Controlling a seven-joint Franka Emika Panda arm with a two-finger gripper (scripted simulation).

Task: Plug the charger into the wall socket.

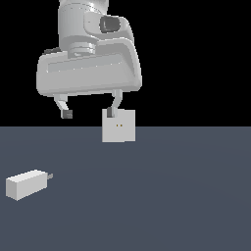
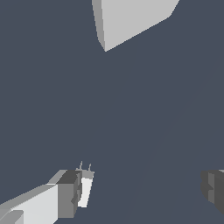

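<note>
The charger [image 1: 27,184] is a small white oblong block lying on the dark floor at the exterior view's left, its short grey prongs pointing toward the exterior view's right. The wall socket [image 1: 121,132] is a light-grey square plate standing upright near the middle, with two tiny yellowish holes at its centre. My gripper [image 1: 89,113] hangs open well above the floor, with nothing between its fingers. One fingertip [image 1: 112,112] overlaps the plate's upper corner in the picture. In the wrist view the charger [image 2: 85,191] peeks out from behind one finger [image 2: 68,194], and the wall socket [image 2: 131,17] shows at the frame's edge.
A flat dark blue-grey floor [image 1: 186,196] spreads under everything, with black background behind. No other objects show.
</note>
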